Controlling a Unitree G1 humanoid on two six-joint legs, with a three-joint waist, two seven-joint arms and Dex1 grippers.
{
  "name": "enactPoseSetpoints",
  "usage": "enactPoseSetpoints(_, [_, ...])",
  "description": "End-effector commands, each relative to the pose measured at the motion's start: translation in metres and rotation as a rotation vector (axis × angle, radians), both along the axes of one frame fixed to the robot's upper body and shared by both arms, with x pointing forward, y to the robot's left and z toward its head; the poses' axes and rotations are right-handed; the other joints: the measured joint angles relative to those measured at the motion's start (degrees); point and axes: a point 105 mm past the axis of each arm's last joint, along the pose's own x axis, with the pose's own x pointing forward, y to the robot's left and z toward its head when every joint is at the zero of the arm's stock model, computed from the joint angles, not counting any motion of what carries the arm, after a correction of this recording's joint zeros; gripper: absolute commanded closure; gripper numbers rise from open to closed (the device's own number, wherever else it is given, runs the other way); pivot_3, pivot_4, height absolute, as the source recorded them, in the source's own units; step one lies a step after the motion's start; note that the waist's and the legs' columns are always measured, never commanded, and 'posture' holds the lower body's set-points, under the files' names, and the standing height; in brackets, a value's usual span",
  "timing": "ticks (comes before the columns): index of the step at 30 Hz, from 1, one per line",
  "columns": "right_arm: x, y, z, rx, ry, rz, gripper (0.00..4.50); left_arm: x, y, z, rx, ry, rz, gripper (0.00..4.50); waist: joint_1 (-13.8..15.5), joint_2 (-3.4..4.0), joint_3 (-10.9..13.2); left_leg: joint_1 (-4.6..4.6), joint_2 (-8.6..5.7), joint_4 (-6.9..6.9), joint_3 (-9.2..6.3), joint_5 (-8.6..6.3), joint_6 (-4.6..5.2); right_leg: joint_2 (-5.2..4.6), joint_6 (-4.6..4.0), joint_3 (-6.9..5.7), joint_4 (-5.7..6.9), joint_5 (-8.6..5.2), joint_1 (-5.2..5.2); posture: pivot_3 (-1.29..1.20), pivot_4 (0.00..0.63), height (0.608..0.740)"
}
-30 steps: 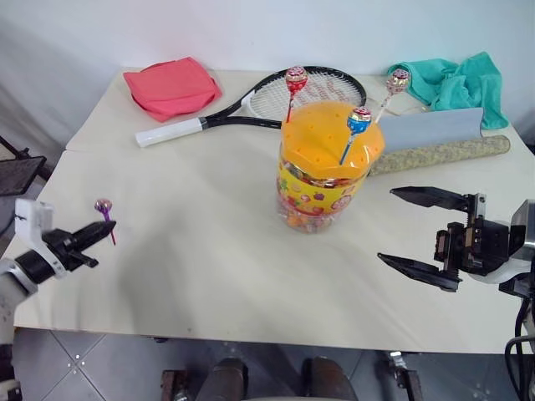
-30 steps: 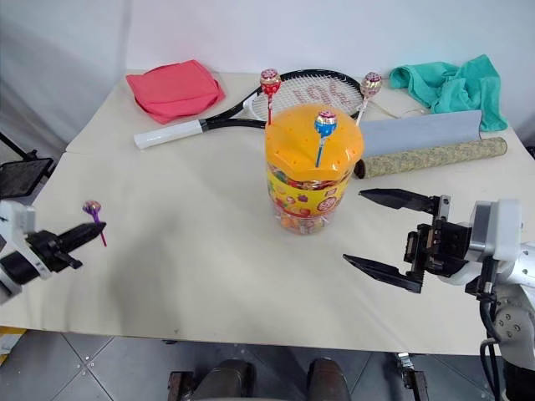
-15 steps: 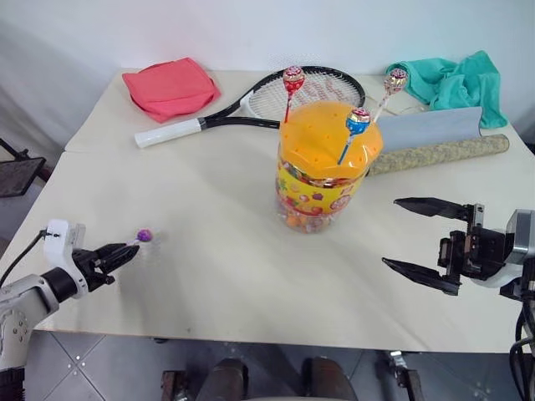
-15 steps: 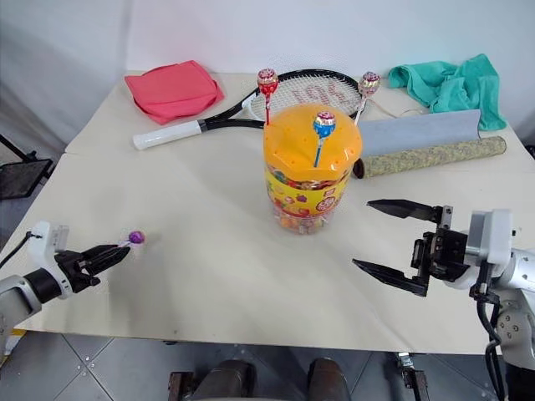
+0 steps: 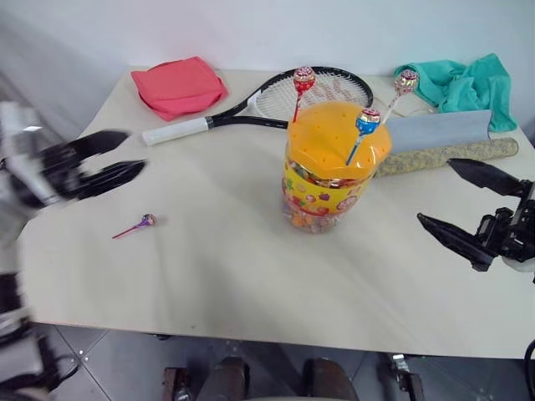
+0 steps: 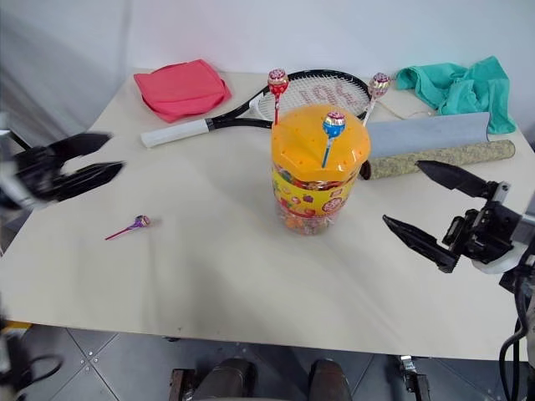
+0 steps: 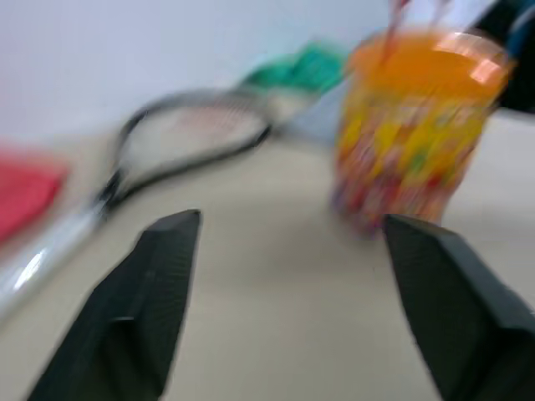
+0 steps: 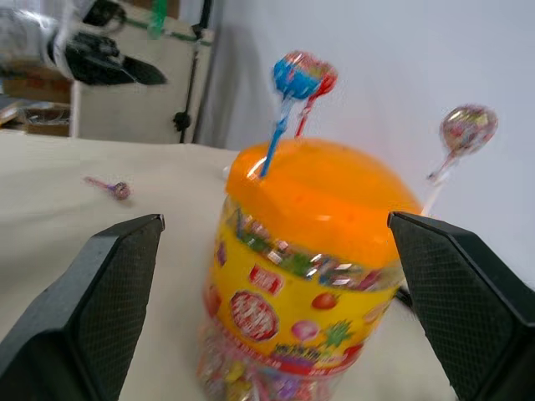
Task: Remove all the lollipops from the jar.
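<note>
Lollipops: purple one (image 5: 146, 220) loose on counter (image 5: 234, 267), three in jar (image 5: 333, 171), my left end effector (image 5: 125, 154) spread empty, right end effector (image 5: 468, 205) spread too, right wrist cam sees label up close

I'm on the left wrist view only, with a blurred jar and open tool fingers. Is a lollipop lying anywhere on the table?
Observer: Yes, a purple lollipop lies flat on the table, on the robot's left of the jar.
Operator: How many stand in the lid?
Observer: Three: a red one, a blue one and a pink one.
Operator: And the right tool?
Observer: The right tool is open and empty, on the jar's right.
</note>
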Motion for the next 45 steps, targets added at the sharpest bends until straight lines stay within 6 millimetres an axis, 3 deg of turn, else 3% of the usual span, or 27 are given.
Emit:
enactPoseSetpoints(1, [-0.008, -0.006, 0.022, 0.001, -0.078, -0.051, 0.0, 0.013, -0.038, 0.016, 0.02, -0.074, -0.092, 0.03, -0.3, -0.01, 0.0, -0.18, 0.01, 0.12, 0.0, 0.0, 0.0, 0.03, 0.01, -0.04, 0.02, 0.01, -0.1, 0.0, 0.15, 0.74])
enactPoseSetpoints(3, [-0.009, -0.009, 0.022, -0.008, -0.076, -0.072, 0.0, 0.023, -0.062, 0.021, -0.004, -0.072, -0.154, 0.03, -0.9, -0.02, 0.0, -0.35, 0.02, 0.23, 0.02, -0.01, 0.02, 0.05, 0.01, -0.17, 0.08, 0.0, -0.23, 0.0, 0.15, 0.74])
enactPoseSetpoints(8, [-0.01, -0.01, 0.017, -0.001, -0.069, -0.093, 0.0, 0.039, -0.101, 0.037, -0.086, -0.053, -0.249, 0.03, -1.7, -0.05, 0.0, -0.36, 0.04, 0.22, 0.08, -0.02, 0.04, 0.05, 0.01, -0.32, 0.13, 0.0, -0.24, 0.0, 0.15, 0.74])
enactPoseSetpoints(13, [-0.01, -0.005, 0.011, 0.022, -0.06, -0.1, 0.0, 0.038, -0.125, 0.043, -0.125, -0.014, -0.35, 0.03, -1.5, -0.09, 0.0, -0.38, 0.03, 0.37, 0.06, -0.03, 0.07, 0.04, 0.01, -0.32, 0.26, 0.0, -0.24, 0.0, 0.15, 0.74])
enactPoseSetpoints(16, [-0.01, -0.002, 0.008, 0.033, -0.056, -0.101, 0.0, 0.042, -0.134, 0.039, -0.106, 0.015, -0.355, 0.67, -1.5, -0.09, 0.0, -0.39, 0.03, 0.39, 0.04, -0.03, 0.07, 0.04, 0.01, -0.33, 0.27, 0.0, -0.24, 0.0, 0.15, 0.74])
enactPoseSetpoints(22, [-0.01, 0.001, 0.006, 0.044, -0.053, -0.102, 0.0, 0.046, -0.151, 0.04, -0.123, 0.047, -0.38, 2.49, -1.2, -0.11, 0.1, -0.44, 0.0, 0.5, -0.02, -0.03, 0.07, 0.03, 0.02, -0.33, 0.28, 0.01, -0.22, 0.0, 0.15, 0.74])
enactPoseSetpoints(28, [-0.01, 0.002, 0.007, 0.049, -0.052, -0.101, 0.0, 0.042, -0.156, 0.036, -0.106, 0.036, -0.4, 4.34, -1.4, -0.11, 0.1, -0.42, 0.01, 0.48, -0.01, -0.03, 0.07, 0.03, 0.02, -0.33, 0.29, 0.01, -0.23, 0.0, 0.15, 0.74])
enactPoseSetpoints(29, [-0.01, 0.002, 0.007, 0.051, -0.052, -0.101, 0.0, 0.04, -0.156, 0.036, -0.106, 0.031, -0.408, 4.44, -1.4, -0.11, 0.1, -0.42, 0.01, 0.48, -0.01, -0.03, 0.07, 0.03, 0.02, -0.33, 0.29, 0.01, -0.23, 0.0, 0.15, 0.74])
enactPoseSetpoints(32, [-0.009, 0.003, 0.006, 0.055, -0.051, -0.092, 0.0, 0.036, -0.145, 0.045, -0.168, 0.004, -0.408, 4.44, -1.2, -0.12, 0.1, -0.45, 0.01, 0.5, -0.04, -0.03, 0.07, 0.03, 0.02, -0.33, 0.3, 0.01, -0.23, 0.0, 0.15, 0.74])
enactPoseSetpoints(36, [-0.007, 0.006, 0.005, 0.062, -0.051, -0.074, 0.0, 0.032, -0.097, 0.078, -0.404, -0.05, -0.326, 4.44, -1.7, -0.11, 0.1, -0.44, 0.03, 0.48, -0.05, -0.03, 0.07, 0.03, 0.01, -0.33, 0.32, 0.01, -0.26, 0.0, 0.15, 0.74])
enactPoseSetpoints(39, [-0.006, 0.009, 0.004, 0.073, -0.051, -0.057, 0.0, 0.029, -0.055, 0.091, -0.53, -0.068, -0.218, 4.44, -2.1, -0.11, 0.1, -0.4, 0.07, 0.44, -0.02, -0.03, 0.07, 0.05, 0.01, -0.32, 0.36, 0.0, -0.3, 0.0, 0.15, 0.74])
enactPoseSetpoints(41, [-0.005, 0.015, 0.002, 0.073, -0.042, -0.022, 0.0, 0.021, -0.028, 0.069, -0.424, 0.012, -0.119, 4.44, -2.8, -0.07, 0.0, -0.35, 0.09, 0.41, -0.05, -0.03, 0.06, 0.04, 0.01, -0.32, 0.42, 0.0, -0.3, 0.0, 0.15, 0.74])
enactPoseSetpoints(43, [-0.005, 0.019, 0.001, 0.07, -0.037, 0.01, 0.0, 0.014, -0.01, 0.026, -0.155, 0.113, 0.013, 4.44, -3.2, -0.02, 0.0, -0.2, 0.09, 0.29, -0.05, -0.03, 0.06, 0.04, 0.01, -0.29, 0.54, 0.0, -0.27, 0.0, 0.15, 0.74])
enactPoseSetpoints(45, [-0.006, 0.025, -0.003, 0.015, -0.032, 0.052, 0.0, 0.009, 0.026, -0.014, 0.052, 0.212, 0.24, 4.44, -3.2, 0.02, 0.0, -0.06, 0.1, 0.08, -0.02, -0.03, 0.06, 0.03, 0.0, -0.26, 0.6, 0.0, -0.3, 0.0, 0.15, 0.74])
